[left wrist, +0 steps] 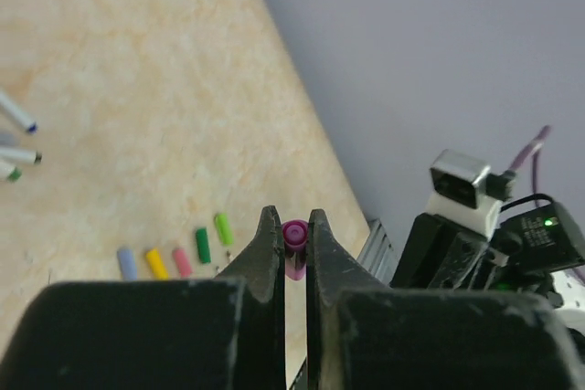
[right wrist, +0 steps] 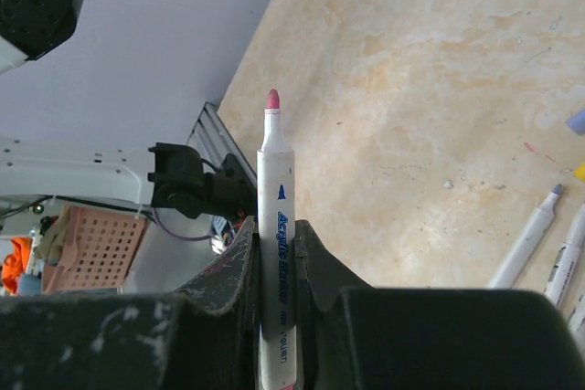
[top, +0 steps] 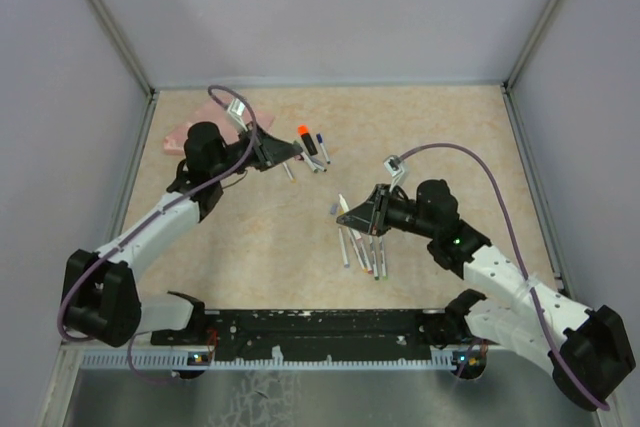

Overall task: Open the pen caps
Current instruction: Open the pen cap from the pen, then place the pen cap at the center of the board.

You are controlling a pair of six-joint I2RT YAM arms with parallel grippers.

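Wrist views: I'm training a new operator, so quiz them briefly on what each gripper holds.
1. True or false: the right gripper holds a pen whose pink tip is uncapped.
2. What is the left gripper pinching? A) a purple cap B) a yellow cap C) nothing
3. Fill in: in the left wrist view, ___ loose caps lie in a row on the table.

Key: 1 true; 2 A; 3 five.
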